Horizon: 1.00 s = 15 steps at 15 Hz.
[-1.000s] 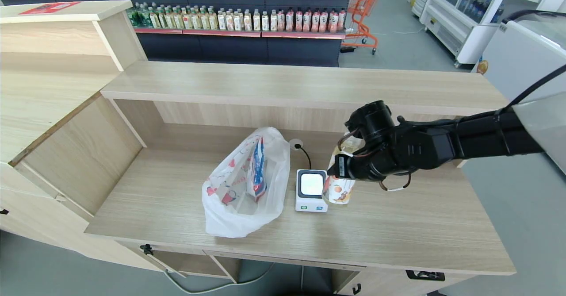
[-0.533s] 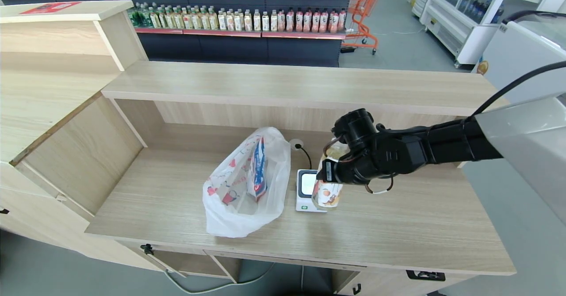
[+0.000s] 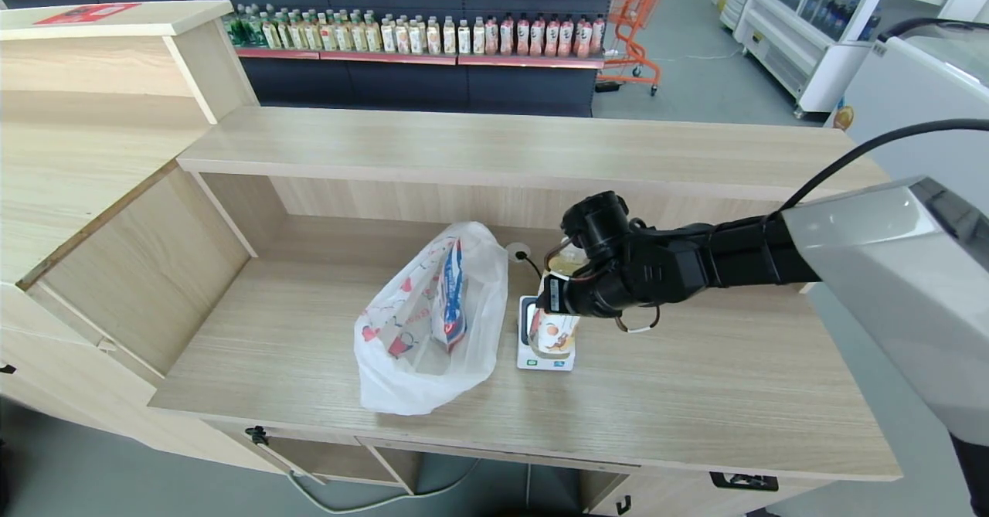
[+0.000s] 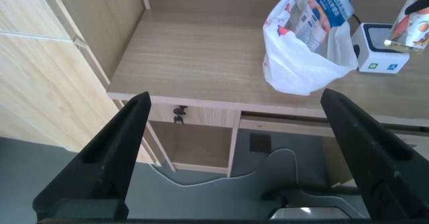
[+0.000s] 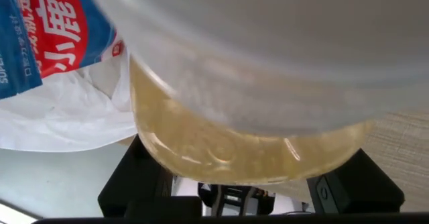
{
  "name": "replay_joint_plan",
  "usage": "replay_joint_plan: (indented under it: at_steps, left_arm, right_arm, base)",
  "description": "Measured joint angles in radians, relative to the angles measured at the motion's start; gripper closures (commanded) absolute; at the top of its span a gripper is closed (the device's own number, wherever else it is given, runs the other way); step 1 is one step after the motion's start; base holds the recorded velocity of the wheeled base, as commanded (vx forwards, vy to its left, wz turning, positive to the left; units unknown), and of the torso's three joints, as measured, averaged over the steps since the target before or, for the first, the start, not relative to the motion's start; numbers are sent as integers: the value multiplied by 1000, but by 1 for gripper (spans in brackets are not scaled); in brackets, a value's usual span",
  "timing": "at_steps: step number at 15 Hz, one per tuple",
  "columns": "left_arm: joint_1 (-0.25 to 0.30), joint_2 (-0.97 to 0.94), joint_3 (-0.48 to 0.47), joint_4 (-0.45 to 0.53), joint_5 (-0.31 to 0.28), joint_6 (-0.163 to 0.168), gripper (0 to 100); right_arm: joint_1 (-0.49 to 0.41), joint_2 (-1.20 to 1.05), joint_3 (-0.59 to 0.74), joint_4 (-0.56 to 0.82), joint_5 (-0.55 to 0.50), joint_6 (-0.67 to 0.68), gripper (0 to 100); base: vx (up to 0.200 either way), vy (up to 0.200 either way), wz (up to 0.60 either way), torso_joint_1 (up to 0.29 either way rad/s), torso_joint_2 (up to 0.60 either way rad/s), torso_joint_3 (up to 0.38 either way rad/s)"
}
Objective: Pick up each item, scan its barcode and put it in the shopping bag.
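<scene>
step: scan stage. We hold the bottle (image 3: 555,333) over the scanner (image 3: 526,324), middle of the desk (image 3: 695,393).
right gripper (image 3: 566,294): jaws clamped on the bottle's mid-body, coming in from the desk's right-edge side.
bottle axis: roughly upright, cap toward the far edge, base low over the scanner window. We can't tell whether it touches or hovers.
barcode: we can't tell whether it faces the window.
key relation: the shopping bag (image 3: 421,347) lies on the left-edge side of the bottle, just beside the scanner, its plastic at or against the scanner's side. We judge the drop to be a short sideways carry toward the left edge.
bag mouth: faces up, leaning a little to the far edge. A blue-and-red packet (image 3: 450,293) stands inside, on the scanner side.
our call: raise the base above the bag rim first, then go in base-down next to the packet. The limp rim could fold or snag.
left gripper (image 4: 234,98): jaws spread wide, empty, high off the desk's front edge toward the front-left corner.
nearer arm: the right, already loaded. The left is well apart from the bag.
progress: packet bagged, bottle not yet bagged.
</scene>
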Motion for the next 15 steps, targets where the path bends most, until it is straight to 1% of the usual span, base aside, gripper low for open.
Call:
replay_joint_plan:
  at_steps: [2, 4, 5, 7, 13, 15]
  left_arm:
    - [0, 0, 0, 0, 0, 0, 0]
    - [-1, 0, 0, 0, 0, 0, 0]
    - [-1, 0, 0, 0, 0, 0, 0]
    - [0, 0, 0, 0, 0, 0, 0]
    - [0, 0, 0, 0, 0, 0, 0]
    - [0, 0, 0, 0, 0, 0, 0]
  right_arm:
    - [0, 31, -56, 24, -3, 0, 100]
    - [2, 53, -85, 41, -7, 1, 100]
    - [4, 61, -92, 40, -24, 1, 100]
    - [4, 76, -98, 37, -53, 1, 100]
    - [4, 87, -103, 39, -56, 6, 100]
    - [9, 81, -106, 46, -54, 37, 100]
  base:
    - [0, 0, 0, 0, 0, 0]
    - [0, 0, 0, 0, 0, 0]
    - [0, 0, 0, 0, 0, 0]
    - [0, 0, 0, 0, 0, 0]
    - [0, 0, 0, 0, 0, 0]
    - [0, 0, 0, 0, 0, 0]
